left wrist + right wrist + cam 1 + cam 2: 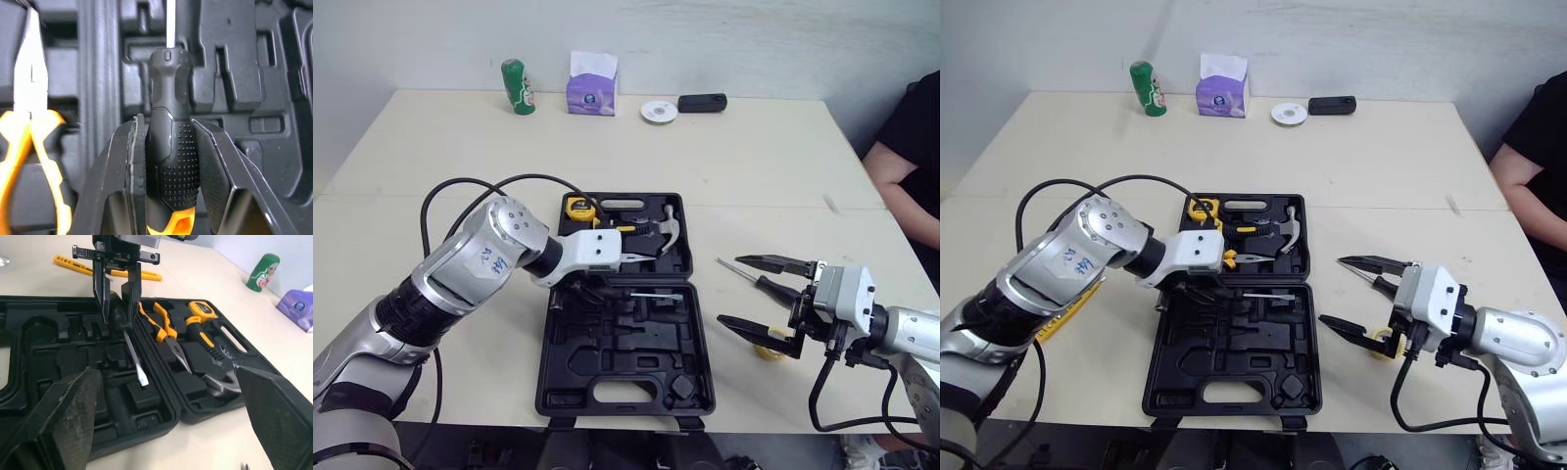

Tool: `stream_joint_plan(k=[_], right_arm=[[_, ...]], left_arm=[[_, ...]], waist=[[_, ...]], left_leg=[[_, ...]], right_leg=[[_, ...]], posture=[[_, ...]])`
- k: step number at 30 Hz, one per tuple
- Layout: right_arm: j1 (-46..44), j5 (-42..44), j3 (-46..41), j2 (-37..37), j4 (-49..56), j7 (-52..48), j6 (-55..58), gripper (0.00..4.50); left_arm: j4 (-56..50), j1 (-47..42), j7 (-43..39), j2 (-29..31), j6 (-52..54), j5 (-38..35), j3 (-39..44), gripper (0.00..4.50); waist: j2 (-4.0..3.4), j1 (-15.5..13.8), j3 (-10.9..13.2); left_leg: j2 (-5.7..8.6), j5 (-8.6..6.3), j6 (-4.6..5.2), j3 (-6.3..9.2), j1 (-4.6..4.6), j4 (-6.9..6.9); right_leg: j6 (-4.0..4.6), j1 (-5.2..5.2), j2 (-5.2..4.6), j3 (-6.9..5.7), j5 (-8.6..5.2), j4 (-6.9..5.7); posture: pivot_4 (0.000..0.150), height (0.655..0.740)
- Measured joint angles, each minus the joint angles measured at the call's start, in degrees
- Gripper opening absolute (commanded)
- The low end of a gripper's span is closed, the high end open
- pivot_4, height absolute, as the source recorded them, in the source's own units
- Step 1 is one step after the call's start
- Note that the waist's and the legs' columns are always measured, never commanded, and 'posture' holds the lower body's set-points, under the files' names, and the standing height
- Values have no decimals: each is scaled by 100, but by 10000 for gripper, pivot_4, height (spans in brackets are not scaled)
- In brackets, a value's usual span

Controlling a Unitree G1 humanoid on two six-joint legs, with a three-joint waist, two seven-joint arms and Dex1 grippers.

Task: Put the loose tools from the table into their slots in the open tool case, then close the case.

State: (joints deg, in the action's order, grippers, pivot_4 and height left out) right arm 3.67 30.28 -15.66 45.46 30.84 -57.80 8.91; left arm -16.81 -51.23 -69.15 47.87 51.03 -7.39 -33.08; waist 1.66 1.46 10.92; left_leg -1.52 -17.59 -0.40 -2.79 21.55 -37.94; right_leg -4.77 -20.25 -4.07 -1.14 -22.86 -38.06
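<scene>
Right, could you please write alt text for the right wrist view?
The left gripper holds a flat-head screwdriver by its handle over the open tool case, beside pliers, a tape measure and a hammer in their slots. The open right gripper frames the foreground.

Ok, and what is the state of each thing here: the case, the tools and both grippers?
Tool case: open.
Left gripper: shut on flat screwdriver, over the case.
Right gripper: open, empty.
Pliers: in the case.
Hammer: in the case.
Tape measure: in the case.
Loose screwdriver: on the table beside the case.
</scene>
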Motion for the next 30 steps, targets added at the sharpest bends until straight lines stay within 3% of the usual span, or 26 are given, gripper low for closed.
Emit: stream_joint_plan(k=[18, 30], right_arm=[[423, -11, -103, -17, 16, 3, -298, 45000], [518, -180, -68, -169, 14, 31, -530, 45000]], left_arm=[[414, 29, -68, -23, -252, 428, -177, 10276], [104, 24, 26, 25, 564, 433, -165, 10276]], waist=[[0, -20, 0], [0, -12, 0]], left_leg=[[1, 0, 0, 4, -7, -1], [0, -1, 2, 10, -25, 0]], right_leg=[[-3, 12, -1, -1, 2, 6], [-3, 37, 0, -4, 2, 14]], posture=[[1500, 7400], [1500, 7400]])
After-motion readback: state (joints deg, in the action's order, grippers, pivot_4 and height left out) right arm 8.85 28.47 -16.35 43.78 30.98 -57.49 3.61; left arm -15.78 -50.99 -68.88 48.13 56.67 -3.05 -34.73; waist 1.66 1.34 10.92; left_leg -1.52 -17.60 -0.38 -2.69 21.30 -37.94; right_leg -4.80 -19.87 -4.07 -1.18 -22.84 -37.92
